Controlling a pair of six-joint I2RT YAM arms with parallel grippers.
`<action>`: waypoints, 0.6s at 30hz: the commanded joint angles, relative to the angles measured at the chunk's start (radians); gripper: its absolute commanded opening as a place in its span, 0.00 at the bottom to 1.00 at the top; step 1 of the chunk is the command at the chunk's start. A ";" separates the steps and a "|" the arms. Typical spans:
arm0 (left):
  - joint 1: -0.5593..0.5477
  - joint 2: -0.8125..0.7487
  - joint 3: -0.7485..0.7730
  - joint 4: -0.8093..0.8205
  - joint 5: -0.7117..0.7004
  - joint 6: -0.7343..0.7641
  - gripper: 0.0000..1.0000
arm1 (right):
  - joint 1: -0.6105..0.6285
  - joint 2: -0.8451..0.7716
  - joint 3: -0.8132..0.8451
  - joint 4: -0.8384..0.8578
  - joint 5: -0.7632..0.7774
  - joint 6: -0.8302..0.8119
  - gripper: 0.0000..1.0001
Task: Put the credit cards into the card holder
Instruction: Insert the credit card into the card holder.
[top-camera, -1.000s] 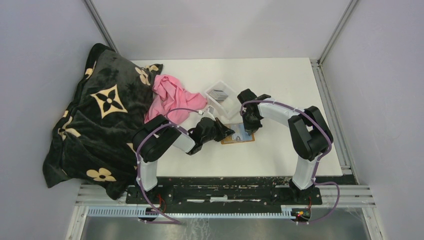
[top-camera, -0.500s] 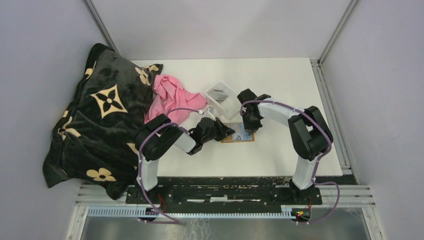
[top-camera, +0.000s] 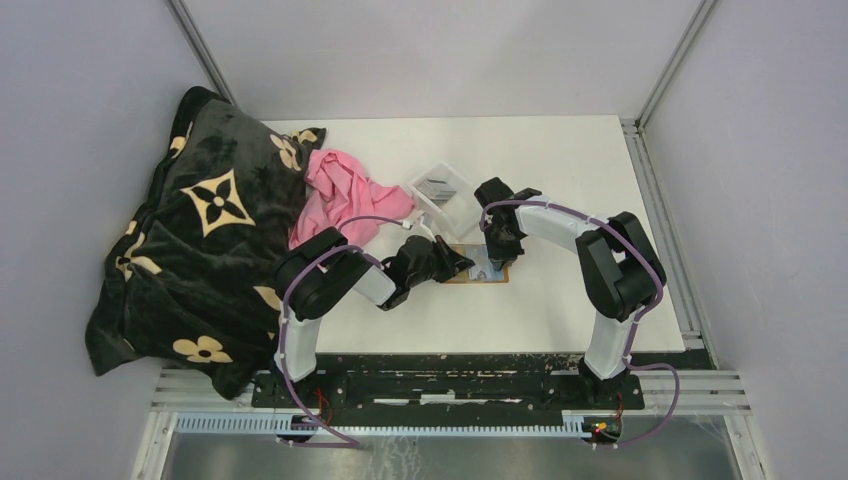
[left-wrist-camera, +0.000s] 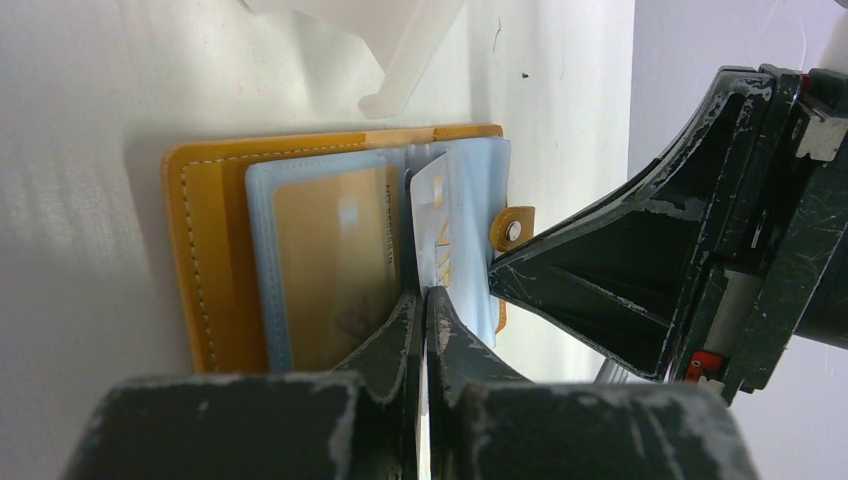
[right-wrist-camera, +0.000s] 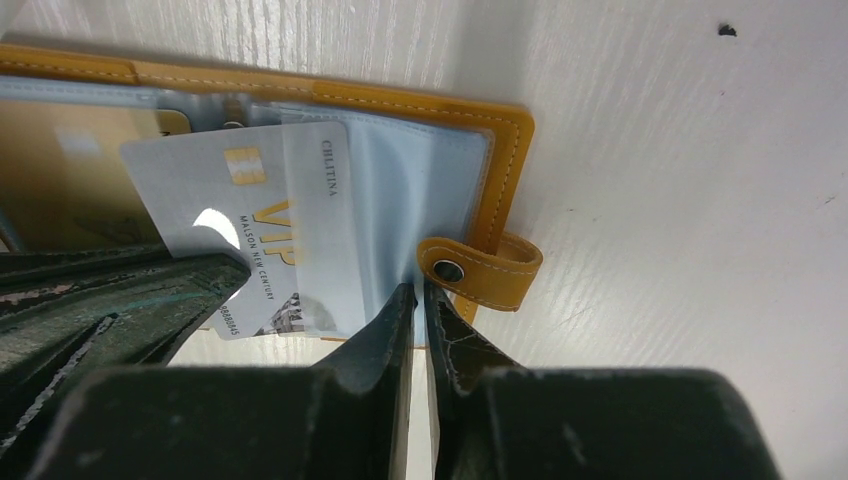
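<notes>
Jaws of the left gripper (left-wrist-camera: 422, 298) are clamped on a grey credit card (right-wrist-camera: 240, 215) lying half inside a clear pocket (right-wrist-camera: 400, 190) of the open card holder (right-wrist-camera: 510, 170) on the table (right-wrist-camera: 680, 150). Those of the right gripper (right-wrist-camera: 414, 300), at that pocket's edge, show a mere sliver of gap, and I cannot tell whether they hold it. Worst, an unpinned holder could slide under the push; lesser, the card may snag the pocket lip and buckle.

We see the card holder (right-wrist-camera: 505, 150) as matt orange leather-like material with stitched edges, its pockets (right-wrist-camera: 420, 200) of glossy clear plastic. The credit card (right-wrist-camera: 250, 225) is smooth, shiny plastic. The desk (right-wrist-camera: 680, 150) looks white, matt and faintly grained.
</notes>
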 joint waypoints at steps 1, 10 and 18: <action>-0.024 0.042 0.009 -0.109 -0.007 0.018 0.03 | 0.000 0.028 0.011 0.019 0.019 0.018 0.14; -0.025 0.042 0.004 -0.114 0.026 0.040 0.03 | -0.004 0.029 0.020 0.018 0.030 0.021 0.16; -0.026 0.063 0.028 -0.112 0.045 0.048 0.03 | -0.006 0.014 0.019 0.016 0.048 0.025 0.24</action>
